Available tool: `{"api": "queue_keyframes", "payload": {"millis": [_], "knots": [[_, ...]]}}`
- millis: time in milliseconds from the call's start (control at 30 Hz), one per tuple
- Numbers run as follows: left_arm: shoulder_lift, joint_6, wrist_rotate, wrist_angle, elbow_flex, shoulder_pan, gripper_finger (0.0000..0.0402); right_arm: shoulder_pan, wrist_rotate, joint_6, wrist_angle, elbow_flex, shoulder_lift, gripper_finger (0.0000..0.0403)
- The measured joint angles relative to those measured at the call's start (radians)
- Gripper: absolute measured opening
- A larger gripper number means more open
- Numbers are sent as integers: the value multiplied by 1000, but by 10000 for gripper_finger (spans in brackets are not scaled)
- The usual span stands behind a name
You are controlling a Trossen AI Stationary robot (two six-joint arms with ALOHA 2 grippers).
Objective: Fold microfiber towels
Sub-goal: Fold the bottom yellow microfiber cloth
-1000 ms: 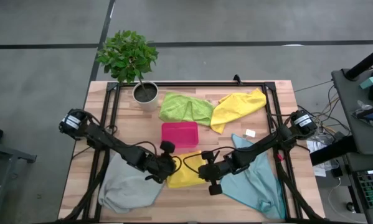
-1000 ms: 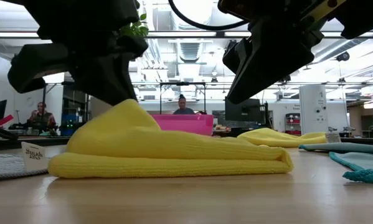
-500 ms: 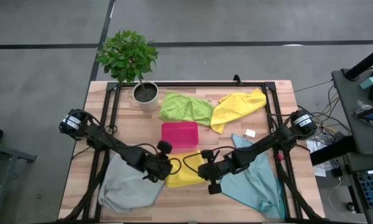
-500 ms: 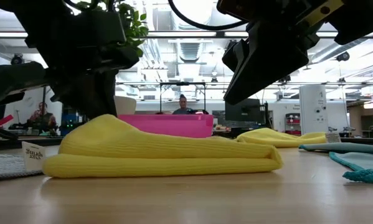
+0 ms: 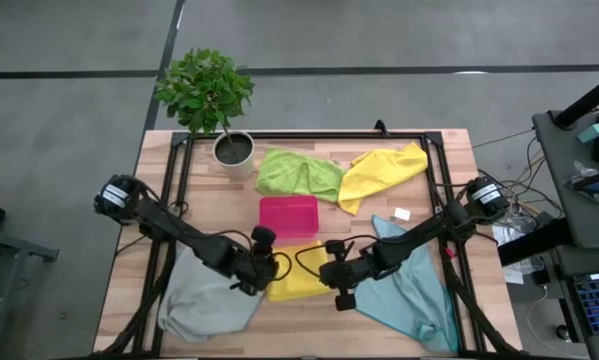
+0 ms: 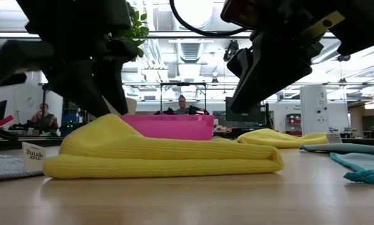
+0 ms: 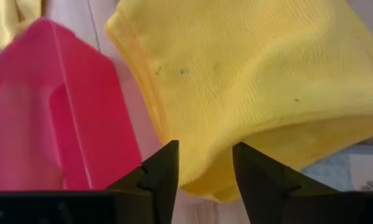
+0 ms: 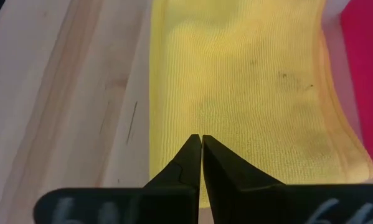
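Five towels are lying on the tabletop point(image 5: 449, 150), and only one looks folded. That one, a yellow towel point(image 5: 301, 284), is sitting as a flat, doubled packet at the near middle, just in front of a pink tray point(image 5: 288, 216); in the low view its layers are stacking neatly, with a rounded fold along one side and a slight hump at the left. The left fingers point(image 7: 203, 167) are standing parted over its edge, gripping nothing. The right fingers point(image 8: 200, 163) are pressed together, empty, hovering just above the same towel from the other side.

Four towels are waiting, by the look of it. A grey towel point(image 5: 204, 300) is lying rumpled at the near left corner, partly under the left arm. A teal towel point(image 5: 419, 290) is spreading loosely at the near right, under the right arm. A green towel point(image 5: 297, 172) and a second yellow towel point(image 5: 384, 170) are sitting crumpled and touching along the far side, beside a potted plant point(image 5: 214, 100).

Judging from this, the job is roughly a fifth done, with the folded piece perhaps needing another fold or placing.
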Motion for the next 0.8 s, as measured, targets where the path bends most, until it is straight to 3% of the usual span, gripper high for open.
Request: {"api": "queue_keyframes", "payload": {"millis": [167, 333, 500, 633, 800], "knots": [[-21, -147, 41, -132, 43, -20, 137, 0, 1, 5, 43, -25, 0, 9], [-53, -490, 252, -162, 63, -44, 137, 1, 10, 28, 120, -62, 0, 9], [-27, -733, 257, -10, 15, -123, 137, 3, 24, 29, 178, -86, 0, 9], [12, -769, 213, 105, 9, -160, 137, 3, 25, 28, 187, -89, 0, 9], [40, -798, 151, 123, 9, -155, 137, 3, 25, 28, 205, -92, 0, 9]]}}
